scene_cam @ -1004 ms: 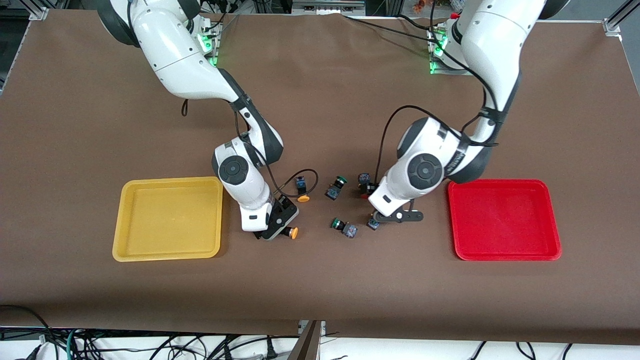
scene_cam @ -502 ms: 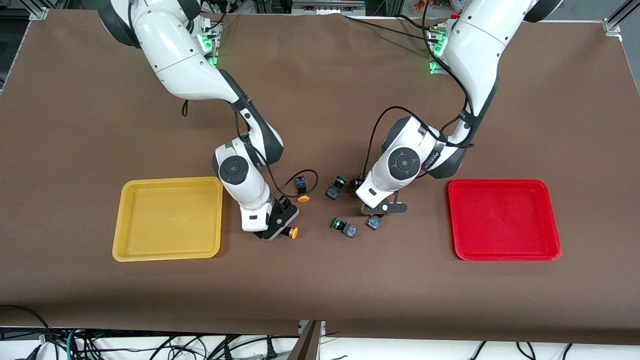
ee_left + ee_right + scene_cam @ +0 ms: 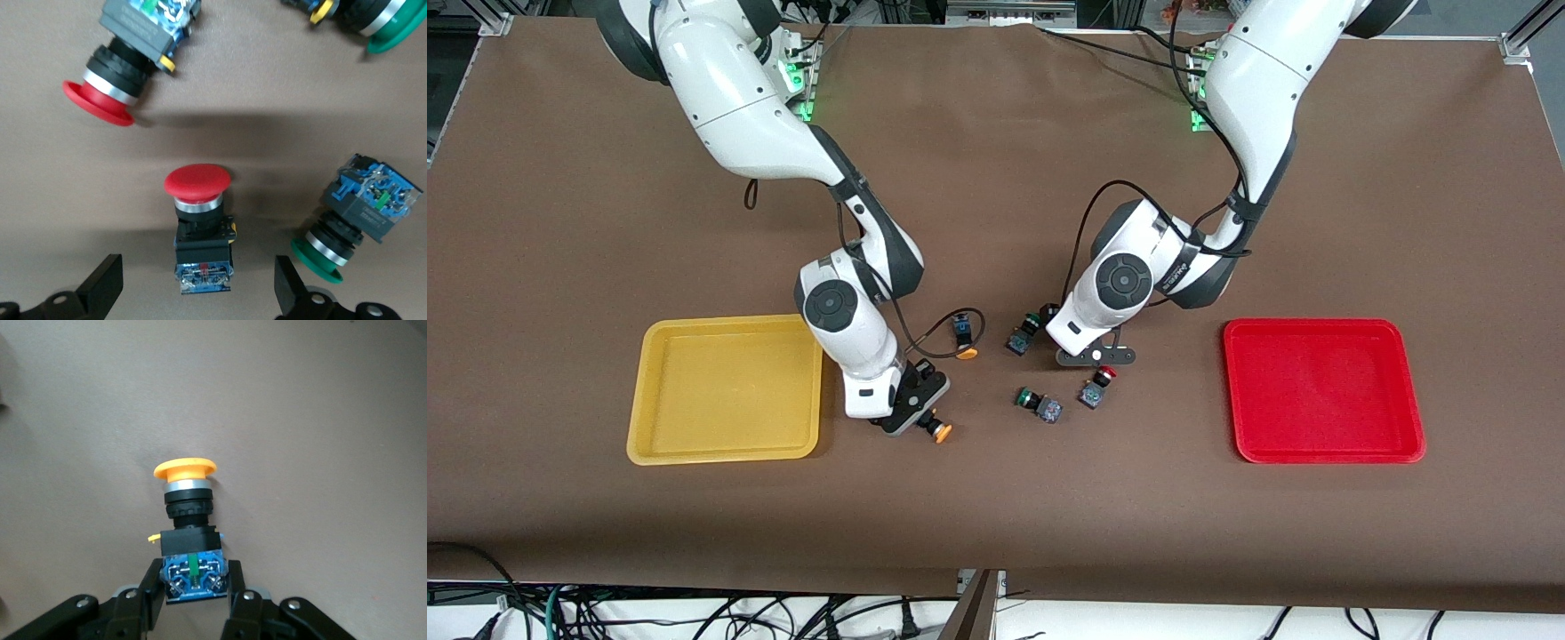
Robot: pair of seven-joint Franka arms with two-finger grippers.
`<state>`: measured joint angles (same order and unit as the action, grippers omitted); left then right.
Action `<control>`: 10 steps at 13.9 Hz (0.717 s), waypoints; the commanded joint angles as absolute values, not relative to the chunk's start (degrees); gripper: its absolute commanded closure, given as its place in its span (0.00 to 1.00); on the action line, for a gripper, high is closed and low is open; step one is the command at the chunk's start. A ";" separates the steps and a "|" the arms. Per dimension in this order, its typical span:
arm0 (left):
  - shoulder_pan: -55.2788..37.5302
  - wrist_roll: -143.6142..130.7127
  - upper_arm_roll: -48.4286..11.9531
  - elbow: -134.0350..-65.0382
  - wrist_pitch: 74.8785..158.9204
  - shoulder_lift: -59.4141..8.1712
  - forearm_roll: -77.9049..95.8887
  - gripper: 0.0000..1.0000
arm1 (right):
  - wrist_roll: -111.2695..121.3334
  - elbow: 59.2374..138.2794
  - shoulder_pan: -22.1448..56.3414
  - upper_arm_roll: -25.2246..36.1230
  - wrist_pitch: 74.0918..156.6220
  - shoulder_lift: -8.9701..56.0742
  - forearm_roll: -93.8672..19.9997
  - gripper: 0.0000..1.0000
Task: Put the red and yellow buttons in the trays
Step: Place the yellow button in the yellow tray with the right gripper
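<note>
**Right gripper clamped on a yellow button; left gripper spread above a red one**

The right gripper (image 3: 914, 416) sits just beside the yellow tray (image 3: 660, 444), off the tray's edge toward the middle of the table; its fingers (image 3: 148, 593) are closed on the blue-and-black body of a yellow-capped button (image 3: 189, 533), whose cap points away from the wrist over bare brown table (image 3: 996, 533); a second yellow-capped button (image 3: 963, 338) lies farther from the front camera, apart from the first.

The left gripper (image 3: 1096, 357) hangs over the cluster of buttons in the middle of the table; its fingers (image 3: 100, 293) stand wide apart, touching nothing; between them, lower down, a red-capped button (image 3: 198, 220) lies on its side, with clear cloth around it; another red-capped button (image 3: 123, 63) lies near it; two green-capped buttons (image 3: 353, 217) (image 3: 363, 20) lie close by.

The red tray (image 3: 1405, 444) lies toward the left arm's end, well apart from the cluster; a wide strip of open table runs along the edge nearest the front camera.
</note>
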<state>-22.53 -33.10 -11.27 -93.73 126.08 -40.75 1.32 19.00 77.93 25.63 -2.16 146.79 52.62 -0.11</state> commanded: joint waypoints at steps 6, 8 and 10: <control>-23.90 -33.57 -10.28 -95.10 127.96 -41.04 1.50 0.00 | 29.24 78.40 16.71 -0.54 126.42 42.47 0.09 0.60; -24.08 -33.57 -10.11 -95.10 128.41 -41.57 1.49 0.00 | 36.88 79.10 13.81 0.70 122.10 40.52 -0.35 0.60; -24.08 -33.57 -10.11 -95.01 129.37 -42.18 -0.34 0.02 | 40.33 82.95 10.47 0.79 121.38 38.07 -0.35 0.59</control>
<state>-23.15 -33.16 -11.03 -94.71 128.01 -41.85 1.11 36.63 77.95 12.89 1.17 122.04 41.48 -0.13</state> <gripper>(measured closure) 0.004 0.581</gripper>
